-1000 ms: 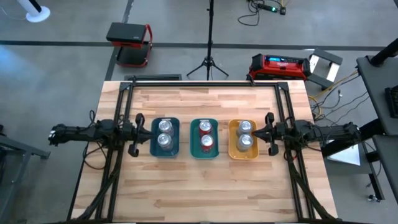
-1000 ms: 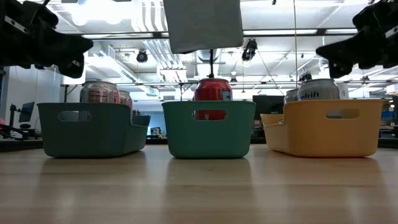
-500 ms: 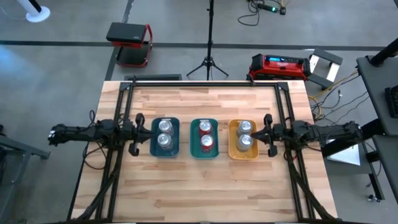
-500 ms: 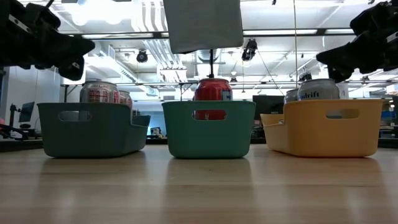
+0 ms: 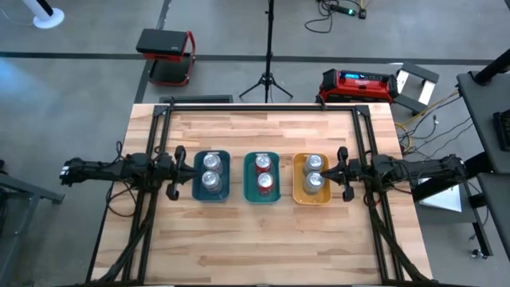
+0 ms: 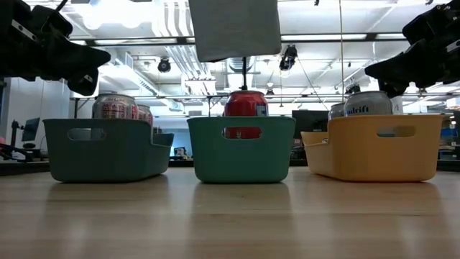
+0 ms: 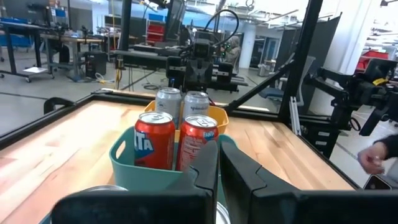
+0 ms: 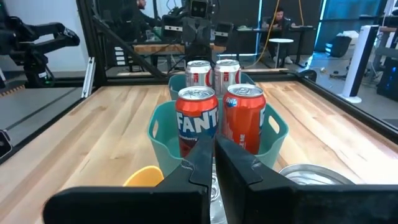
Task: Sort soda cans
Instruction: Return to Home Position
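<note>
Six soda cans (image 5: 211, 181), two to a tray, in one row across the middle of the bench (image 5: 263, 239): a silver pair upright in the teal tray (image 5: 198, 177), the red pair in the green tray (image 5: 248, 177), another silver pair in the yellow tray (image 5: 296, 178). None loose on the wood.

Sorting complete, by the look of it; step in hand most likely the retreat to rest.

Left tool (image 7: 217, 155) closed on nothing, fingers nearly touching, just beside the outer end of the teal tray and above its rim in the low view. Right tool (image 8: 213, 144) likewise closed and empty, just beside the outer end of the yellow tray, also above rim height.

Next, probably: each arm drawn straight back outward, away from its tray, height kept until clear of the rim. No grasp called for.

Edges to mind: the tray end walls nearest the fingertips, and the black frame (image 5: 263, 106) along the far and side edges of the bench, close under the arms.

Open room: broad bare wood on the near and far sides of the row; only narrow gaps between trays. Least risk in a level pull-back, with no dip toward the cans.
</note>
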`<action>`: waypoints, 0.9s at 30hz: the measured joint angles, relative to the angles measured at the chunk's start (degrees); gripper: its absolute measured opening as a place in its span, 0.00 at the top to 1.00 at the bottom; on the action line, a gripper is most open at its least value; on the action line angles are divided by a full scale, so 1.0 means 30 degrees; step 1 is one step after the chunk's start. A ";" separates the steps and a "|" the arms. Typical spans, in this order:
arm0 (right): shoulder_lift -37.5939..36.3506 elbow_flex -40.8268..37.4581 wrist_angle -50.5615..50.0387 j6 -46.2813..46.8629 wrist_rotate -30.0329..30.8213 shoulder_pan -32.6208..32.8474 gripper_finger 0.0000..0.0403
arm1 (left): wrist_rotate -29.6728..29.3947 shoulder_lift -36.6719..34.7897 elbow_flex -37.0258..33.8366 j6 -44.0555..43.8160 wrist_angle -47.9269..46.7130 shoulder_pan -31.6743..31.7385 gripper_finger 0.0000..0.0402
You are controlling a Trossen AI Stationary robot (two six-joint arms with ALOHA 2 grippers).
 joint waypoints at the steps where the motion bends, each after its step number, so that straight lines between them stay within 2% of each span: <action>1: 0.0000 0.0000 0.0007 0.0000 0.0006 0.0000 0.97 | 0.0000 0.0030 0.0000 0.0000 -0.0003 0.0000 1.00; 27: 0.0000 -0.0022 0.0066 -0.0010 0.0020 0.0000 0.97 | -0.0022 0.0979 0.0029 0.0000 0.0024 0.0000 1.00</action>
